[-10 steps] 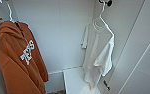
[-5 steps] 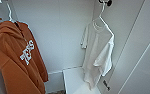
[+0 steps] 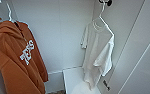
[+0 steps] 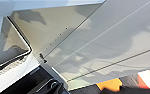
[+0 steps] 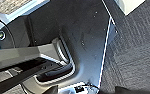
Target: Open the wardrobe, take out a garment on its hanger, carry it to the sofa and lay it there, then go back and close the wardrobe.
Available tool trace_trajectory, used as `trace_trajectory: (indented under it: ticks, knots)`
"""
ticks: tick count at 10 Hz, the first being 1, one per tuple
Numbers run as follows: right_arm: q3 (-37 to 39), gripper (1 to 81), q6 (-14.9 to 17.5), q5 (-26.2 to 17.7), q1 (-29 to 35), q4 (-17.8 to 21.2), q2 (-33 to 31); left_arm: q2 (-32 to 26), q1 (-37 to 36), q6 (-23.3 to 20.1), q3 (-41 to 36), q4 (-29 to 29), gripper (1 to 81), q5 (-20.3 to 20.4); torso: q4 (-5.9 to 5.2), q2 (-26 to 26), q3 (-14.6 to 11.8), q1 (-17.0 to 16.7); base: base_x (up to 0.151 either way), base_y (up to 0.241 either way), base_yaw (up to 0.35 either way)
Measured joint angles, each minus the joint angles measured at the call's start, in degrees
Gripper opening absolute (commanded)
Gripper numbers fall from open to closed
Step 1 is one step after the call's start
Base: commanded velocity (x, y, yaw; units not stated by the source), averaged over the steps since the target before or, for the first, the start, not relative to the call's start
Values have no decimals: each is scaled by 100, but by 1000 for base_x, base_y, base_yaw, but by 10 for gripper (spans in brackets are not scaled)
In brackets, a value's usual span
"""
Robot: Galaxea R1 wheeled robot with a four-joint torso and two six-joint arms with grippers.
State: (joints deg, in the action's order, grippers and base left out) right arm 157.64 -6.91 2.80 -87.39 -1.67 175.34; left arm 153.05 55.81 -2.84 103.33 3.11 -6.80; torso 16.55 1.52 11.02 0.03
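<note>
Two garments hang in the open wardrobe (image 3: 66, 32); the white T-shirt (image 3: 98, 52) at right looks light and limp, likely to slide; its hanger (image 3: 101, 13) hook seems the surest hold; neither hand's state can be told.

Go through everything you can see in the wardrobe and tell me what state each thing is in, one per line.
wardrobe: open, white interior exposed.
wardrobe door: swung open on the right of the head view.
white T-shirt: hanging limp on its hanger, not yet taken out.
hanger: hooked at the top, mostly hidden in the T-shirt's shoulders.
orange hoodie: hanging on its own hanger, apart from the T-shirt.
shelf: below the T-shirt.
</note>
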Motion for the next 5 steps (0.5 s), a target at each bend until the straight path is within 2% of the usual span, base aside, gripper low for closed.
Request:
trace_trajectory:
  ticks: [2, 5]
  knots:
    - [20, 811, 2, -2, 44, 0, 0, -57, -243, 4, -369, -238, 811, -138, 0, 0, 0, -2, 0, 0, 0]
    - [66, 811, 2, -13, 43, 2, -15, -256, -1033, 6, -868, -547, 811, -215, 2, -2, 2, 2, 0, 0, 0]
